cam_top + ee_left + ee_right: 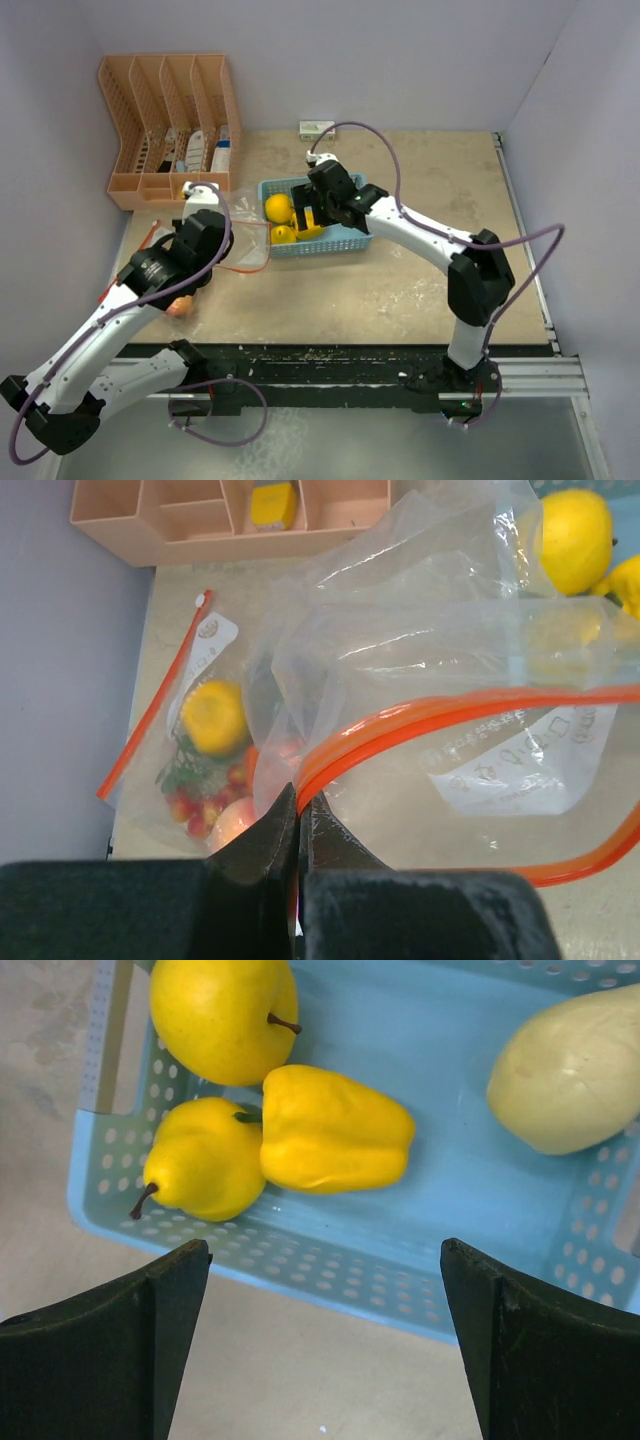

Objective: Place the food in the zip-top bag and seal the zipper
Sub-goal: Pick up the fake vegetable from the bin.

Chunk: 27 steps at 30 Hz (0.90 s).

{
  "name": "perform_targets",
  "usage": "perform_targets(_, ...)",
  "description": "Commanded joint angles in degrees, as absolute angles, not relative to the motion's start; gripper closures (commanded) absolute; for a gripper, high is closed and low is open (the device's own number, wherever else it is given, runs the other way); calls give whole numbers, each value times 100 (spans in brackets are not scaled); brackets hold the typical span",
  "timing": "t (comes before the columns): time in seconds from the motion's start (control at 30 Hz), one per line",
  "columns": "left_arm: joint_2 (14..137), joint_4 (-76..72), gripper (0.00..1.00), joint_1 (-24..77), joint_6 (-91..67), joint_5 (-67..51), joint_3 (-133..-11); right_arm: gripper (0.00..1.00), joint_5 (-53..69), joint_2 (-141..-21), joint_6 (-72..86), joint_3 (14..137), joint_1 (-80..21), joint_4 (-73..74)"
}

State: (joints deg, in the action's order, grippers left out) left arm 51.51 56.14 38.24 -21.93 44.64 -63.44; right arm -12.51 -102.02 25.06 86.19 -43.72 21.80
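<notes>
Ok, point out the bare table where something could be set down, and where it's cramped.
Widest bare patch: the table behind and right of the blue basket, up to the back wall. Another strip lies in front of the basket, between the two arms. Crowded: the left side, where the zip-top bag, a second filled bag and the orange organizer cluster.

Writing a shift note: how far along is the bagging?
Done: a bag lying flat already holds some fruit. In hand: the left gripper pinches a second bag's orange zipper rim; the right gripper hangs open above the basket. Left: the apple, pear, pepper and pale piece there still need bagging, then sealing.
</notes>
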Motion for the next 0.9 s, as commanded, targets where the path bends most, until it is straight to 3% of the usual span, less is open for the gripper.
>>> perform_targets(0.0, 5151, 5217, 100, 3788, -2169, 4334, -6291, 0, -817, -10619, 2364, 9063, -4191, 2076)
perform_targets(0.53, 4972, 4913, 100, 3786, -1912, 4128, -6236, 0, -102, -12245, 2388, 9893, -3944, 1910)
perform_targets(0.87, 4827, 4974, 100, 3788, -1880, 4061, -6227, 1, -934, -12389, 2704, 10029, -3921, 1924)
